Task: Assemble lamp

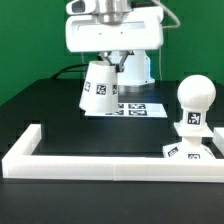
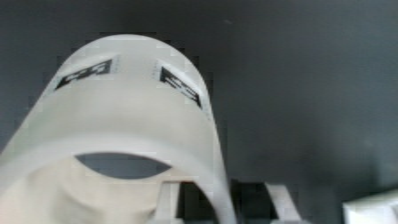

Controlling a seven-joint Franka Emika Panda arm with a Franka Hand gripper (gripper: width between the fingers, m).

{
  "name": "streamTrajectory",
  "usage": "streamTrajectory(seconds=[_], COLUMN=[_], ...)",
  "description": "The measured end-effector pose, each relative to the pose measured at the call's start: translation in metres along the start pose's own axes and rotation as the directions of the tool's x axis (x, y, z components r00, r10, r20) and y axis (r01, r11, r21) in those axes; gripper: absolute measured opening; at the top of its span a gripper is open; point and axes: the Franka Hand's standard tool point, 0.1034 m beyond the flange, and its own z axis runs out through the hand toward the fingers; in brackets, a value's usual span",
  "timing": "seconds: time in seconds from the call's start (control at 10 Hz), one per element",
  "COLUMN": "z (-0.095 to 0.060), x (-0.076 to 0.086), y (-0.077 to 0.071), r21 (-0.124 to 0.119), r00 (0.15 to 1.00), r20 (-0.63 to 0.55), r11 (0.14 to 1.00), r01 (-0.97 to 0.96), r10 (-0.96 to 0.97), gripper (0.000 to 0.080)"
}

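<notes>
The white truncated-cone shade (image 1: 98, 86) hangs tilted in the air above the black table, held by my gripper (image 1: 117, 66) at its upper rim. In the wrist view the shade (image 2: 134, 130) fills the left half of the frame, with tags on its side and its open narrow end showing; one finger (image 2: 196, 203) sits inside the wall and the other outside, so the jaws are shut on the shade's wall. The ball-shaped bulb (image 1: 192, 100) stands upright on the flat square base (image 1: 190, 148) at the exterior view's right, well apart from the shade.
The long white bar-shaped border (image 1: 100, 163) runs along the table's front and up both sides. The marker board (image 1: 130, 106) lies flat on the table behind the shade. The big white robot body (image 1: 112, 32) stands at the back.
</notes>
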Motion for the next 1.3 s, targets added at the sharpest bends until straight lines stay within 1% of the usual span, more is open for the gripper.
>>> streamTrajectory(seconds=[0.2, 0.3, 0.4, 0.5, 0.6, 1.1, 1.2, 1.3], z=[-0.020, -0.030, -0.039, -0.045, -0.046, -0.045, -0.049, -0.054], x=[0.016, 0.025, 0.034, 0.038, 0.039, 0.038, 0.040, 0.041], y=[-0.024, -0.039, -0.050, -0.057, -0.058, -0.058, -0.066, -0.080], r21=[0.021, 0.032, 0.035, 0.034, 0.034, 0.032, 0.037, 0.039], r00=[0.998, 0.994, 0.991, 0.986, 0.985, 0.986, 0.988, 0.981], r20=[0.016, 0.032, 0.038, 0.055, 0.059, 0.058, 0.052, 0.055], r11=[0.998, 0.994, 0.991, 0.987, 0.986, 0.987, 0.988, 0.981], r01=[-0.055, -0.104, -0.133, -0.157, -0.164, -0.160, -0.147, -0.188], r10=[0.055, 0.103, 0.132, 0.155, 0.161, 0.158, 0.145, 0.186], gripper=[0.0045, 0.0045, 0.0045, 0.0045, 0.0045, 0.0045, 0.0045, 0.0045])
